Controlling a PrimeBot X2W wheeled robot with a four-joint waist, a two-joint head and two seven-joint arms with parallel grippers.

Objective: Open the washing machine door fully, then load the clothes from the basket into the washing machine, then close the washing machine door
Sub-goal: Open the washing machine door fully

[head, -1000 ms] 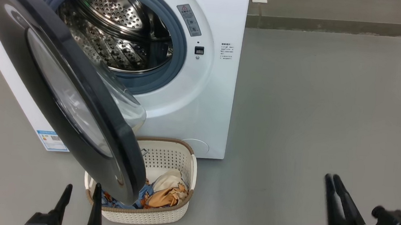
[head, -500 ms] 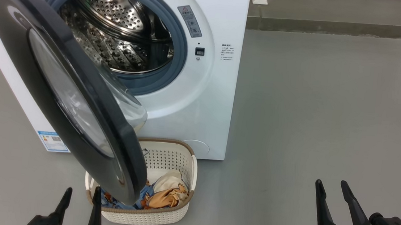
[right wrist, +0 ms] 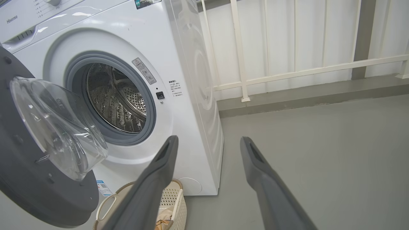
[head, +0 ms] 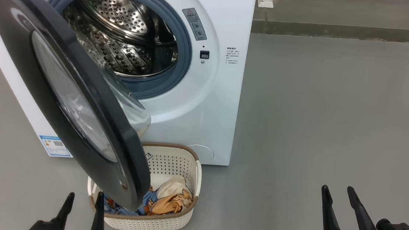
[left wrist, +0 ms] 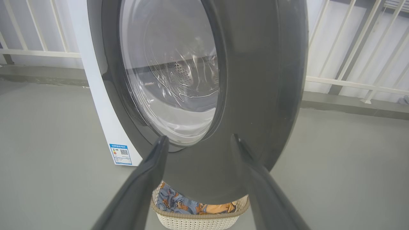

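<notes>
Both the left gripper (head: 85, 193) and the right gripper (head: 337, 187) stand wide open and empty, and with the washing machine door (head: 69, 95) only part-swung, overhanging the basket (head: 165, 219) of clothes (head: 171, 201) in front of the washing machine (head: 220, 105), opening looks unfinished: next, the left one should push it farther left.

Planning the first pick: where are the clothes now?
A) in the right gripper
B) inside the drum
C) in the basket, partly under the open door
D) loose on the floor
C: the clothes lie heaped in the basket, with the washing machine door overlapping it in the head view.
</notes>
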